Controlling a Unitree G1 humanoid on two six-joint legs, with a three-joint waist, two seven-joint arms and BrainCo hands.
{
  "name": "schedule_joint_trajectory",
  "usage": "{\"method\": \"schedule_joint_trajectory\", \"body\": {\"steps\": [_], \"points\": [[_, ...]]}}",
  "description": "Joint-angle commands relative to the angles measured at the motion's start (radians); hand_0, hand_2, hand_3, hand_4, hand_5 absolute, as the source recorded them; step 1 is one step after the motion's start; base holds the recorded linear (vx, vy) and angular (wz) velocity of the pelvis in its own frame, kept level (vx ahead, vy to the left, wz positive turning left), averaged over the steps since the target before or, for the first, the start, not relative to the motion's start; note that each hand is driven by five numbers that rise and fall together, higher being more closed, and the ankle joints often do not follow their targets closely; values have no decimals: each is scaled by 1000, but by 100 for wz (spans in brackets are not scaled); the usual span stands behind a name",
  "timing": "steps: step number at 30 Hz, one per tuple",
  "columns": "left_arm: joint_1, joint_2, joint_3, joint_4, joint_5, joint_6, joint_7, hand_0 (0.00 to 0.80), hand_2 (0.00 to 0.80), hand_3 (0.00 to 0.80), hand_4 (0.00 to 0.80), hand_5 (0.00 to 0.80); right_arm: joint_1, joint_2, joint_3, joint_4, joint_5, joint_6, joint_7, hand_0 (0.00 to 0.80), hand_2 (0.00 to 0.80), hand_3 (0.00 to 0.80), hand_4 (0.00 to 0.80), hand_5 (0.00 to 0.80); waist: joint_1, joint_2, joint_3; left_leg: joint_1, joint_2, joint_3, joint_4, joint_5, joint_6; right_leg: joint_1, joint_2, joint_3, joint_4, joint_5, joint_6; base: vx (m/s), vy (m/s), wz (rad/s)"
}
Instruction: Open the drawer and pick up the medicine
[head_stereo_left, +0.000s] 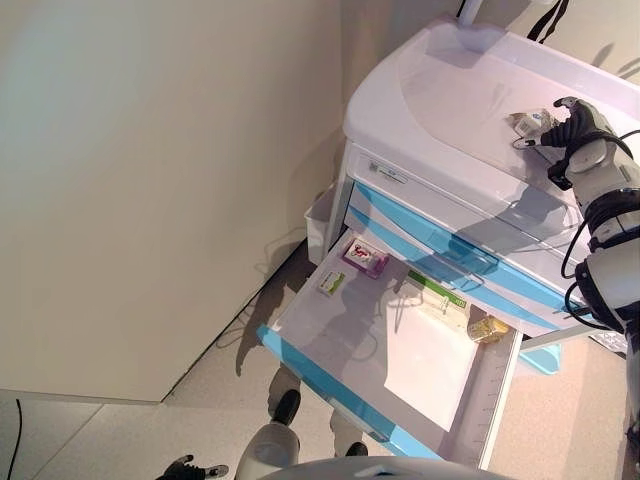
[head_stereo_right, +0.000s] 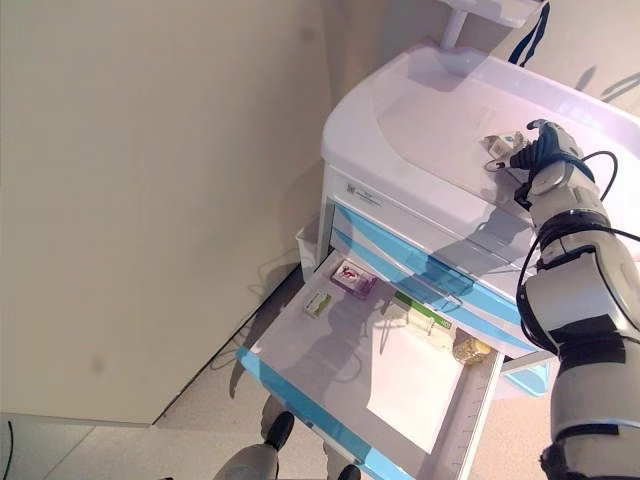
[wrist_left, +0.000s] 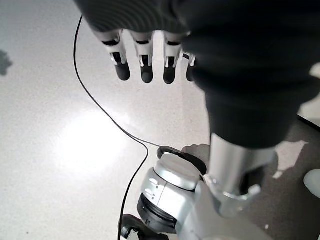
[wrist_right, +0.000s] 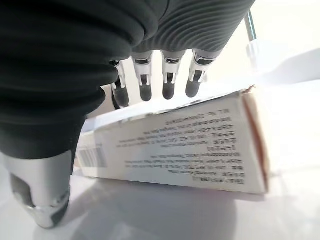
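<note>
Medicine box (wrist_right: 175, 145) flat on cart top (head_stereo_left: 450, 110)

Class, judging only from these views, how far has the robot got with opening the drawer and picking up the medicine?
Done: the drawer is pulled open, with several packets left inside. In hand: the right hand is over the cart top with a white medicine box between its fingers and thumb; the box seems to rest on the surface. Left: little, perhaps withdrawing the right hand. The left hand hangs idle, open, above the floor.
</note>
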Motion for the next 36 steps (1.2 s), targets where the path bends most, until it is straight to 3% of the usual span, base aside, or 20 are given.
{"method": "schedule_joint_trajectory", "body": {"steps": [1,7,9,11,12,13,21,27,36], "points": [[-31,-4,-12,25,-5,-13,8,0,0,0,0,0,-41,-22,-9,-175,100,-52,-81,0,0,0,0,0,0,-5,6,69,-24,61,-14,-56,9,-23,-18,0,65,28,44,0,28,-8],[-12,-26,29,19,6,-14,28,0,0,0,0,0,143,-109,-186,-631,118,-94,-186,0,0,0,0,0,-50,18,-9,103,-17,104,-20,-71,17,-11,-18,37,70,28,46,11,32,-20],[-9,-26,31,18,11,-15,32,0,0,0,0,0,196,-120,-235,-694,115,-102,-201,0,0,0,0,0,-53,21,-11,109,-16,109,-20,-73,18,-8,-18,41,71,27,46,15,28,-7],[-3,-37,39,17,29,-17,39,0,0,0,0,0,296,-132,-351,-811,152,-149,-245,0,0,0,0,0,-68,37,-20,124,-18,125,-22,-79,21,-1,-20,52,71,27,48,6,29,-22],[-3,-34,37,17,29,-17,39,0,0,0,0,0,305,-132,-359,-817,151,-147,-244,0,0,0,0,0,-66,35,-20,125,-18,126,-22,-80,21,-1,-20,53,71,27,48,6,29,-30],[1,-41,40,14,36,-18,42,0,0,0,0,0,374,-125,-434,-880,223,-195,-252,0,0,0,0,0,-75,45,-26,136,-17,136,-24,-84,22,5,-21,61,70,26,50,8,26,-20],[12,-52,44,22,55,-7,52,0,0,0,0,0,546,-65,-639,-1029,489,-314,-276,0,0,0,0,0,-111,68,-52,170,-14,188,-28,-98,24,19,-18,102,64,30,53,3,21,-24],[15,-73,44,29,66,5,61,0,0,0,0,0,701,13,-778,-1079,593,-374,-317,0,0,0,0,0,-141,86,-68,196,-12,223,-28,-112,27,26,-16,133,63,31,54,4,13,-18],[12,-96,62,17,90,4,70,0,0,0,0,0,1023,131,-979,-1059,500,-345,-397,0,0,0,0,0,-186,108,-74,224,-10,264,-27,-129,32,33,-9,181,59,30,54,-1,5,-18]]}}
